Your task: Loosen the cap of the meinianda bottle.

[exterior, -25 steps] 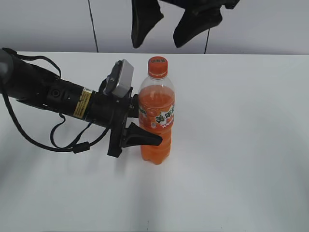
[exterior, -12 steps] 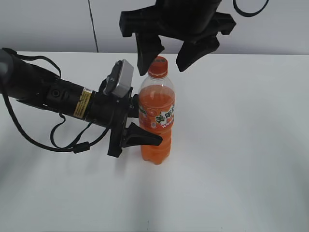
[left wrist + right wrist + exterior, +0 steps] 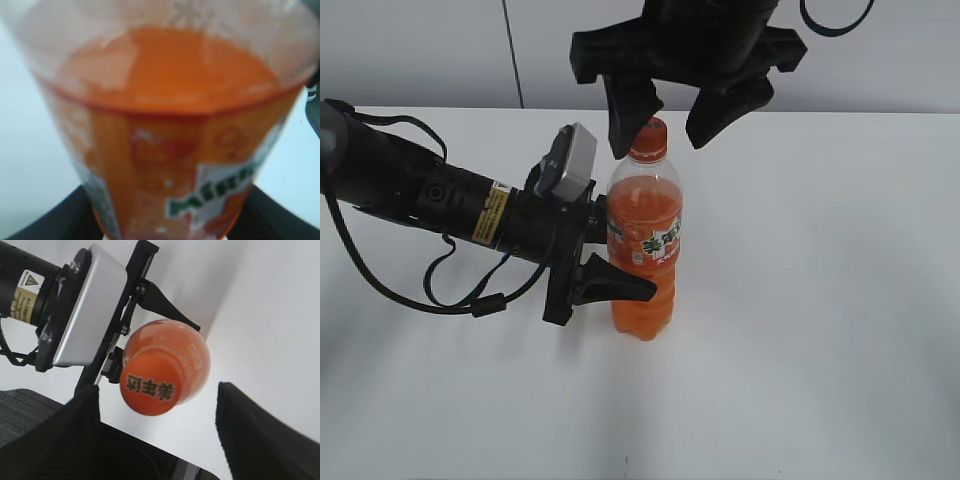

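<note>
Where the white table (image 3: 820, 300) runs back to a pale panelled wall (image 3: 420, 50), the meinianda bottle (image 3: 644, 240) stands upright near the middle of the surface. Item: clear plastic, ridged waist, filled with orange drink to the shoulder; orange, white and green label with Chinese characters faces the exterior camera. Its cap (image 3: 647, 139), orange with ribbed sides and dark print on top, sits on the neck.

Left gripper (image 3: 610, 255): black, reaching in horizontally from the left on a dark arm with a yellow warning sticker (image 3: 492, 212) and loose black cable (image 3: 450, 290); a grey wrist camera box (image 3: 571, 163) rides on top. One finger (image 3: 616, 283) lies across the front of the bottle below the label, the other is hidden behind it. The left wrist view shows the bottle (image 3: 170, 125) filling the frame, blurred, with dark fingers (image 3: 45, 225) at both lower corners; the fingers are clamped on the bottle's body.

Right gripper (image 3: 665, 125): black, hanging from above, fingers spread wide, one finger (image 3: 628, 115) to the left of the cap and the other to its right, neither touching it. In the right wrist view the cap (image 3: 151, 385) sits between the two dark fingers (image 3: 250, 430), nearer the left one, with clear table showing on the right.
</note>
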Controlling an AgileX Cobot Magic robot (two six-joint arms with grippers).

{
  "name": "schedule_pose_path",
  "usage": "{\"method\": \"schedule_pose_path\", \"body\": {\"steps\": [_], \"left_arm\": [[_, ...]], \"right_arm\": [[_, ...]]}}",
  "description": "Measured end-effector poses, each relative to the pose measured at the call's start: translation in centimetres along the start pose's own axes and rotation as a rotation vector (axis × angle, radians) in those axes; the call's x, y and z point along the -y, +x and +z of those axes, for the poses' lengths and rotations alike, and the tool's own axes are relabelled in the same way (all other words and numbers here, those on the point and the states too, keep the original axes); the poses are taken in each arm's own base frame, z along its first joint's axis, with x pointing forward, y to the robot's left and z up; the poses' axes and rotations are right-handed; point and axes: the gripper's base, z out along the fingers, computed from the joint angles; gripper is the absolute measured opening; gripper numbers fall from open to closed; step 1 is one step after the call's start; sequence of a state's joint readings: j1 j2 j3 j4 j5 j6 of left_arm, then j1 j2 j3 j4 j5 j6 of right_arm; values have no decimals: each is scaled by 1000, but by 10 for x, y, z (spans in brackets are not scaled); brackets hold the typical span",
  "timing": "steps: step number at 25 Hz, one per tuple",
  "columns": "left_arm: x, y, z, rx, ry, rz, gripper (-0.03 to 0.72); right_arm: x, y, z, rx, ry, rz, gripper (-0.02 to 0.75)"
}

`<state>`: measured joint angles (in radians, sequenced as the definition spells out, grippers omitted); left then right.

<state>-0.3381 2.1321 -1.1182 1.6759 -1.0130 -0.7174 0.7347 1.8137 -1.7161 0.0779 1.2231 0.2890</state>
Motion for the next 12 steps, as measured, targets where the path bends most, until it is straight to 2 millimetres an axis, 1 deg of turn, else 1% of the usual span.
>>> {"method": "schedule_pose_path", "body": {"steps": [2,5,7,12], "left_arm": [[0,0,0,0,0,0,400],[0,0,0,0,0,0,400],[0,0,0,0,0,0,400],[0,0,0,0,0,0,400]], "right_arm": [[0,0,0,4,1,-2,512],[0,-2,0,18,-2,-3,436],[-1,-2,0,25,-10,-16,403],[-2,-4,0,45,-24,-25,382]]}}
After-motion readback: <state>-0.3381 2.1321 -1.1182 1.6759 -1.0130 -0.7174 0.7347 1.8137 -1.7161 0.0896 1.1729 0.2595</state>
